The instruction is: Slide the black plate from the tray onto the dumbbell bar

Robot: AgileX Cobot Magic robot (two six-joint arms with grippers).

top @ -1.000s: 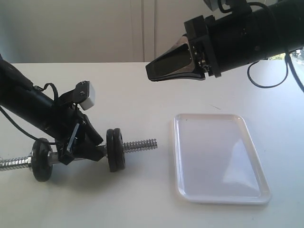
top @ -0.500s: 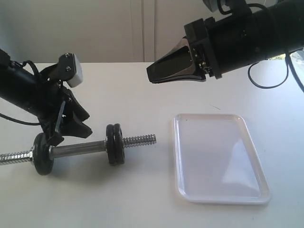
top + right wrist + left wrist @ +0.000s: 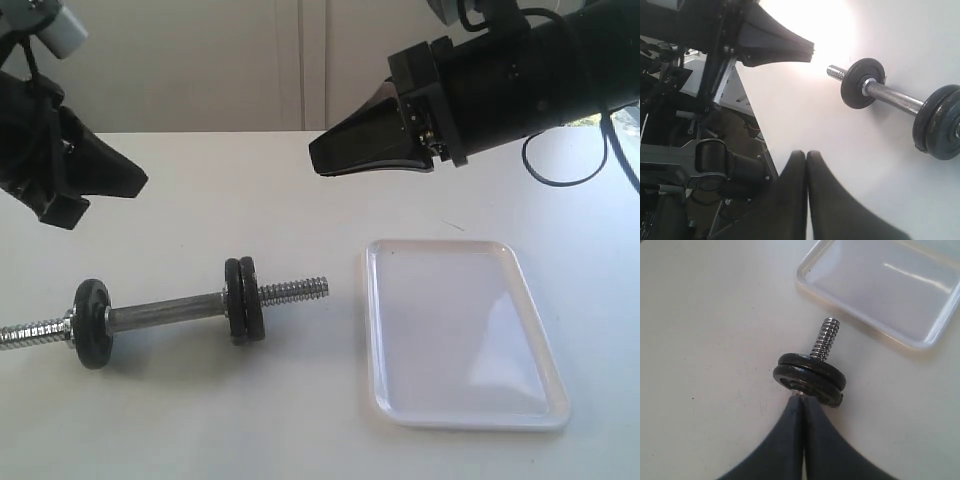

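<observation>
on the far left the left gripper point(image 3: 138, 182) hung in the air well above the table point(image 3: 300, 430), clear of everything. its fingers point(image 3: 790, 435) were pressed flat together with nothing between them, and in the left wrist view they pointed down toward the bar.

below it the dumbbell bar point(image 3: 165, 313) lay flat on the table, running roughly sideways with its left threaded end going off the edge of the exterior view. a single black disc point(image 3: 92, 323) sat on it near that left end. after the smooth grey middle came the black plate point(image 3: 252, 300), on the bar and snug against a second disc point(image 3: 234, 302) so the two touched face to face. past the pair, the right threaded end point(image 3: 297, 292) stuck out bare, pointing at the tray.

the tray point(image 3: 460, 330) sat flat on the table just to the right of that bar end, not touching it.

the right gripper point(image 3: 314, 158) reached in from the upper right, held high over the table, its tip roughly above the gap between bar and tray. its fingers point(image 3: 790, 200) were clamped together too, gripping nothing.
</observation>
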